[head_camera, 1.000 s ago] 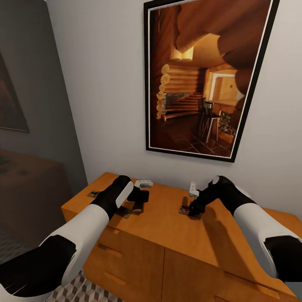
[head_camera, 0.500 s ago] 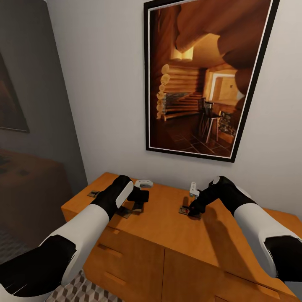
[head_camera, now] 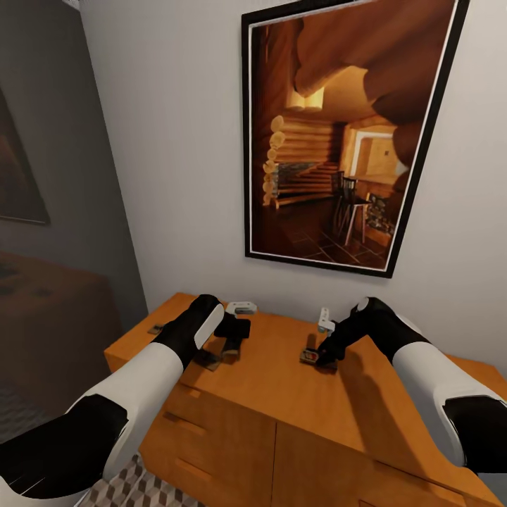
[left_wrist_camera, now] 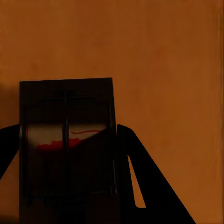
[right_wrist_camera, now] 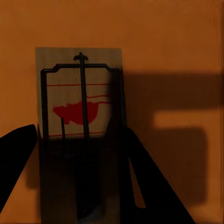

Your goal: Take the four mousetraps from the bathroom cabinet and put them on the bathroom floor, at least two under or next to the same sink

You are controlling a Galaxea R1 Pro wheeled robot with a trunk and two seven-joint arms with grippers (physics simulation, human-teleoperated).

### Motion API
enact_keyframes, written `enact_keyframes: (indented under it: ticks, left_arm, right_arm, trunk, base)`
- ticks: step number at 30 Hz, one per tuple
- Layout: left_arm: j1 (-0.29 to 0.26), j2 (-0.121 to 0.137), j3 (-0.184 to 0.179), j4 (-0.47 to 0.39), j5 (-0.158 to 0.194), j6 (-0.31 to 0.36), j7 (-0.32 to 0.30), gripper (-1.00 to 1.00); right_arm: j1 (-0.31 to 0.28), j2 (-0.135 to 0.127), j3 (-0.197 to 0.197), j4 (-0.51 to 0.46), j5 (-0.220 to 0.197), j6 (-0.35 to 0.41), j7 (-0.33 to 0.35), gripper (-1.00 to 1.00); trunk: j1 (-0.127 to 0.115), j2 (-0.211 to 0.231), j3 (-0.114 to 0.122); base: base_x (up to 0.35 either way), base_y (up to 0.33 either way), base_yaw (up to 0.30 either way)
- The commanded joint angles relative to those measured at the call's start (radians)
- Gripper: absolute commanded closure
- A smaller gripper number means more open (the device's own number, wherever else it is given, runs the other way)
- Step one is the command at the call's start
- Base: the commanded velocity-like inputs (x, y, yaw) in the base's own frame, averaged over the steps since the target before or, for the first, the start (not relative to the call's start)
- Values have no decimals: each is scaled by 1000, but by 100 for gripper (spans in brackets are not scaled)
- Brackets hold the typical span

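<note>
Room: pale wall (head_camera: 176,141) straight ahead, carrying a big black-framed picture (head_camera: 338,134) of a log-cabin interior; far left sat a dark tinted panel (head_camera: 49,211).
Floor: a patch of cube-pattern tile (head_camera: 137,486) showed at the near left, below the cabinet's corner.
Cabinet: orange-brown, smooth flat top (head_camera: 282,366), drawer fronts with slim bar handles (head_camera: 184,420) facing the robot.
Left gripper: (head_camera: 227,345) was down at the top's left part, its two dark fingers (left_wrist_camera: 140,177) standing on either side of a trap (left_wrist_camera: 67,144); they were right against the board's edges, but whether they pinched it I couldn't tell.
Right gripper: (head_camera: 325,355) was low over the middle of the top, fingers (right_wrist_camera: 144,177) flanking a second trap (right_wrist_camera: 79,130), red print on its board, wire bar across; grip again unclear.
Second trap, head view: (head_camera: 310,355) lay flat on the top, just left of the right fingertips.
Third trap: (head_camera: 155,329) lay flat at the far left corner, apart from both arms.
Small white parts of the robot itself: one (head_camera: 241,308) at the left wrist, another (head_camera: 324,319) at the right wrist.
</note>
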Motion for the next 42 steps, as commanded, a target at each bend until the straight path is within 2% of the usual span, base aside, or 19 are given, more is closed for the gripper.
enact_keyframes:
  ticks: [1, 7, 24, 42]
  left_arm:
    - [0, 0, 0, 0, -2, -12, 0, 100]
    - [0, 0, 0, 15, -2, -59, -1, 100]
    - [1, 0, 1, 32, -1, -68, -5, 100]
    - [17, 0, 1, 30, 0, -70, -5, 100]
  right_arm:
    - [0, 0, 0, 0, 0, 0, 1, 100]
    - [0, 1, -1, -1, 1, 0, -2, 100]
    - [0, 2, -1, -4, 1, 1, -5, 100]
    - [0, 2, -1, -4, 1, 1, -5, 100]
  trunk:
    - [-4, 7, 3]
    - [-27, 49, 22]
    - [-92, 168, 75]
    - [-161, 294, 132]
  base:
    - [0, 0, 0]
    - [0, 0, 0]
    - [-6, 6, 0]
    - [-205, 199, 0]
